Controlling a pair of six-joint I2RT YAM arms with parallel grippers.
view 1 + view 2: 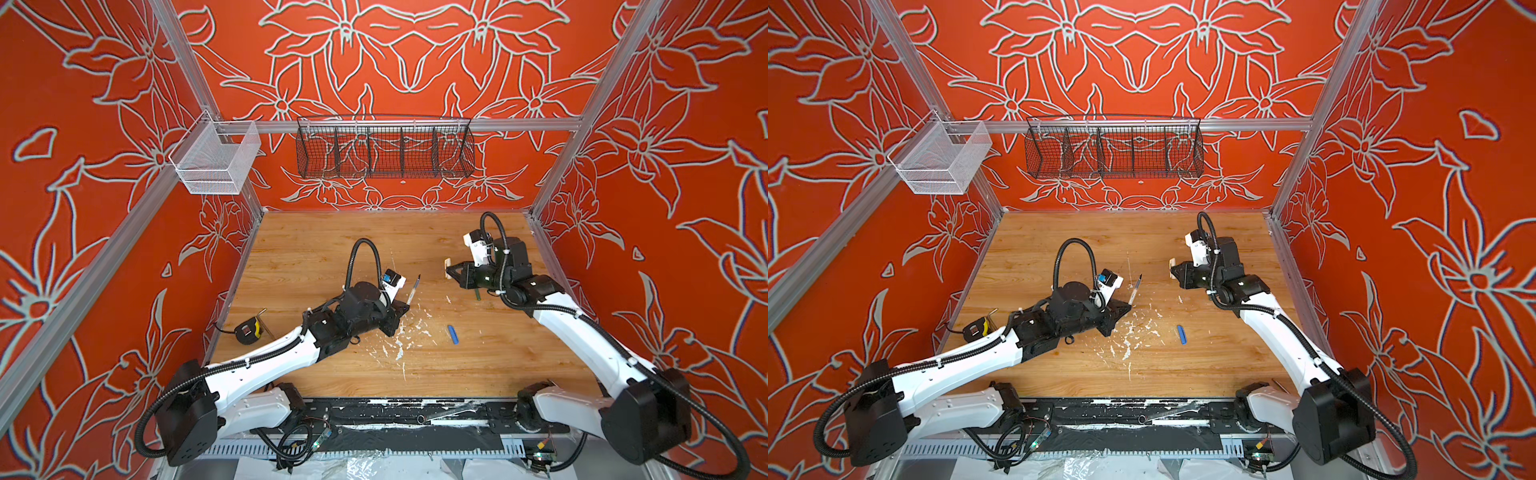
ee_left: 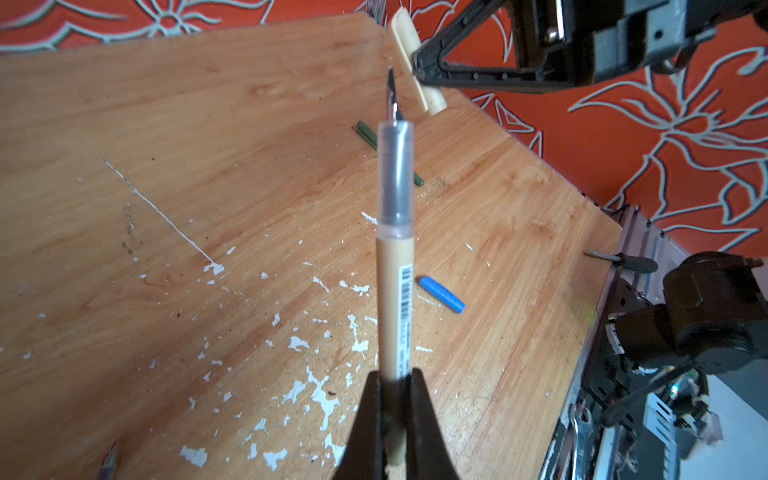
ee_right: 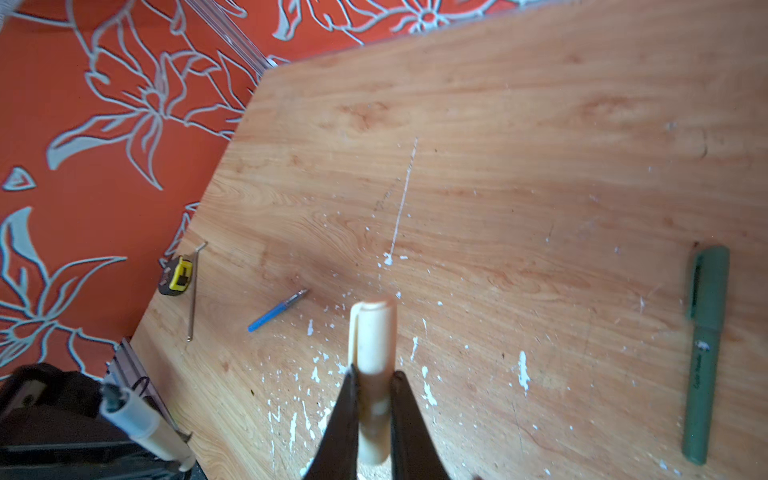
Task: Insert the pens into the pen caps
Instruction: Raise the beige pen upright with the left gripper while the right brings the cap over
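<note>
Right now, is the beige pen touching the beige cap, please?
Apart: a top view shows bare table between the beige pen and the beige cap.

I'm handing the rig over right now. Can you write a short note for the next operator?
The left gripper is shut on the beige stick pen, dark tip outward.
The right gripper is shut on the stubby beige cap, held apart from that tip.
On the wooden table: the olive green pen looks already capped; the short blue cap and thin blue pen lie apart.
Left to do: join the beige pair, then the blue.

robot lab cell, aluminium frame (image 1: 519,124)
</note>
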